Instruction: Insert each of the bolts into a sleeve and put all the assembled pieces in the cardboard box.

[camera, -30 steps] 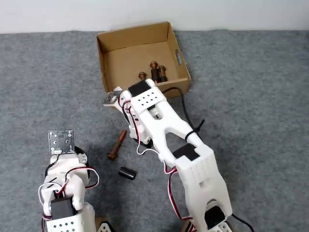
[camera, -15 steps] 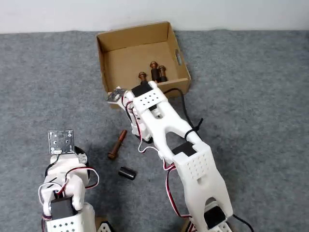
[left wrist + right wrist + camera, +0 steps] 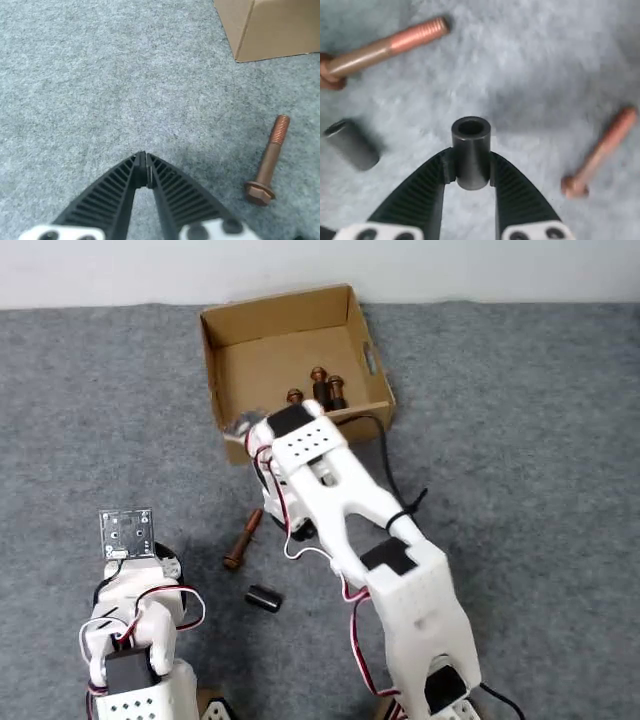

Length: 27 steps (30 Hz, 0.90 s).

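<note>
**Right end effector pinching a sleeve, left one pressed together**

My right end effector (image 3: 471, 161) pinched a black sleeve (image 3: 471, 142) between its fingers, the sleeve's open bore facing my wrist camera. Around it on the grey worktop (image 3: 520, 440) lay one copper-coloured bolt (image 3: 382, 50), another bolt (image 3: 600, 152) well apart from the first, and a second sleeve (image 3: 351, 145) on its side near the first bolt's head. My left end effector (image 3: 145, 169) was pressed together tip to tip over the worktop, with a bolt lying flat (image 3: 269, 159) near it and a corner of the cardboard box (image 3: 270, 25) farther off. From above, the cardboard box (image 3: 275, 315) held three assembled pieces (image 3: 320, 388) lying together near its near wall.
</note>
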Motion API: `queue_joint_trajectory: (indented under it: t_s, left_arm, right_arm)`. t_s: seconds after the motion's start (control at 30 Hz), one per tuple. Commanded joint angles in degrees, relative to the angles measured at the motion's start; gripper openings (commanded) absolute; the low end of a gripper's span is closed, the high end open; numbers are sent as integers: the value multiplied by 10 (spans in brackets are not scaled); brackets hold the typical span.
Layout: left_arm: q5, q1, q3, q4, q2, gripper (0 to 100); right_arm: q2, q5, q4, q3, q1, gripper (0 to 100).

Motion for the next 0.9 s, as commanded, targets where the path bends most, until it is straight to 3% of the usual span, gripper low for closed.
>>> queue_joint_trajectory:
  t_s: [0.0, 0.17, 0.37, 0.7, 0.87]
  left_arm:
    - [-5, -2, -3, 2, -3, 5]
    - [-5, 13, -3, 4, -3, 6]
    - [-4, 47, -3, 4, -3, 6]
    - [-8, 52, -19, -40, -4, 8]
    - [-28, 52, -60, 13, -3, 8]
  right_arm:
    - [-104, -64, 36, -11, 9, 9]
    - [-226, -114, 36, 26, 47, 9]
    - [-403, -124, 36, 202, 115, 9]
    - [-646, -299, 22, 446, 299, 9]
    - [-735, -308, -26, 536, 389, 9]
